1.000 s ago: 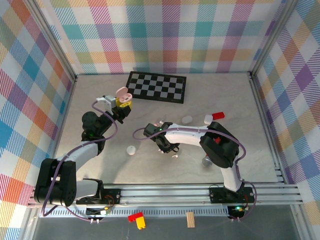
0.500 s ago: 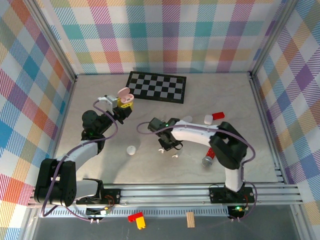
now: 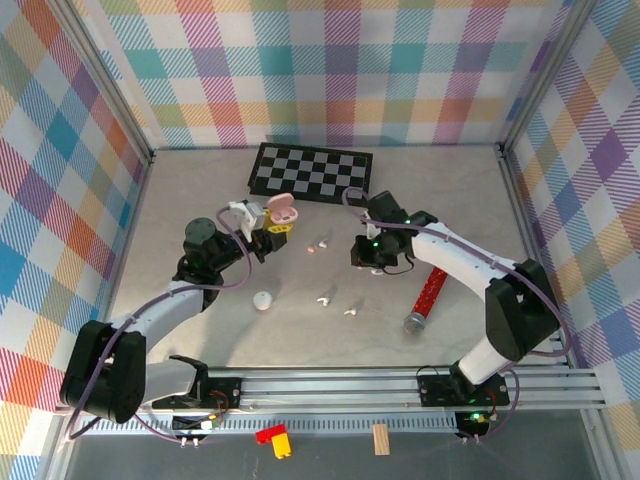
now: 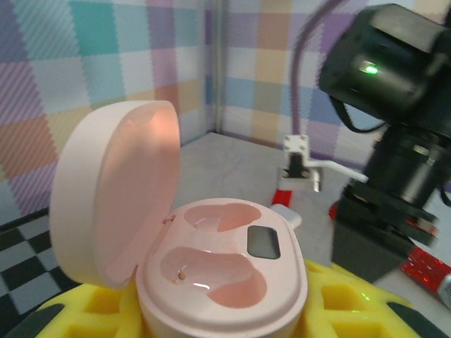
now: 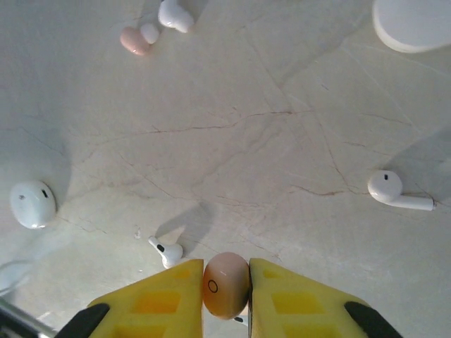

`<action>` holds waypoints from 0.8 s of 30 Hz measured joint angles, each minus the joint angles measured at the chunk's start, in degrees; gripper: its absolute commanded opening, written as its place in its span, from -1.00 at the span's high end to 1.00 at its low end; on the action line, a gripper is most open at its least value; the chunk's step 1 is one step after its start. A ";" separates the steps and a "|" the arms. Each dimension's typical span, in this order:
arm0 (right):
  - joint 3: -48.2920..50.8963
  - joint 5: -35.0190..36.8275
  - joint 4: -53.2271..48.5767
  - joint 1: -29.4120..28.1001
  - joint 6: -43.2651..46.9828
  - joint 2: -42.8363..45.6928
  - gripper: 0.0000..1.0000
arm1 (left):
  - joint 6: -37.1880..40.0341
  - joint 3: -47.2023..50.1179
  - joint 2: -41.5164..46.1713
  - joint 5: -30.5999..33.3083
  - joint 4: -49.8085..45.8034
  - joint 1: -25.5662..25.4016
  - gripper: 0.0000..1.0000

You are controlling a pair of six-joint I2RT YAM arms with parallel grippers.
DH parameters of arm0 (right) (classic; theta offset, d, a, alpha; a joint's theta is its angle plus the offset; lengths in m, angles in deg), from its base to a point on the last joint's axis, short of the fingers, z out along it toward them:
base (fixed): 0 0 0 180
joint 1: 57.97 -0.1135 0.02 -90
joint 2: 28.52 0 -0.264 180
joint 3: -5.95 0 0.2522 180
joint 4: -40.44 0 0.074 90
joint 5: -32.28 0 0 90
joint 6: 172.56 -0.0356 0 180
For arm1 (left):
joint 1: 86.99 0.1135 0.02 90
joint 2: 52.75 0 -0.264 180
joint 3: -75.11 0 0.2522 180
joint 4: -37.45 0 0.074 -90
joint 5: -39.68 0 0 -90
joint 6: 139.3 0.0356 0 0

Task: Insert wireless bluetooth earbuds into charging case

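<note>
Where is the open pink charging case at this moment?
In the top view, the pink charging case is held in the left claw, left of centre, just in front of the checkerboard mat.

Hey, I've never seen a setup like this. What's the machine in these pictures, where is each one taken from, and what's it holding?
These are two small robot arms bolted to the near edge of a table. The wide picture comes from a camera overhead: left arm on the left, right arm on the right. The other two come from cameras on the wrists, looking past each arm's yellow jaws. The left arm's jaws hold an open pink charging case, both pockets empty. The right arm's jaws pinch a pink earbud. On the table lie loose earbuds, a white case, a red tube and a checkered board.
</note>
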 measured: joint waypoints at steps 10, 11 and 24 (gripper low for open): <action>3.08 -9.20 2.69 2.60 3.50 7.54 0.59 | 6.21 -1.70 0.22 -0.70 -10.05 -6.23 0.31; 3.08 -10.29 2.97 2.60 4.85 9.07 0.59 | 6.60 -2.19 0.07 -1.09 -10.73 -6.75 0.31; -1.16 -26.58 6.32 2.58 12.63 15.45 0.58 | 11.10 -7.91 -2.91 -6.32 -20.13 -12.04 0.31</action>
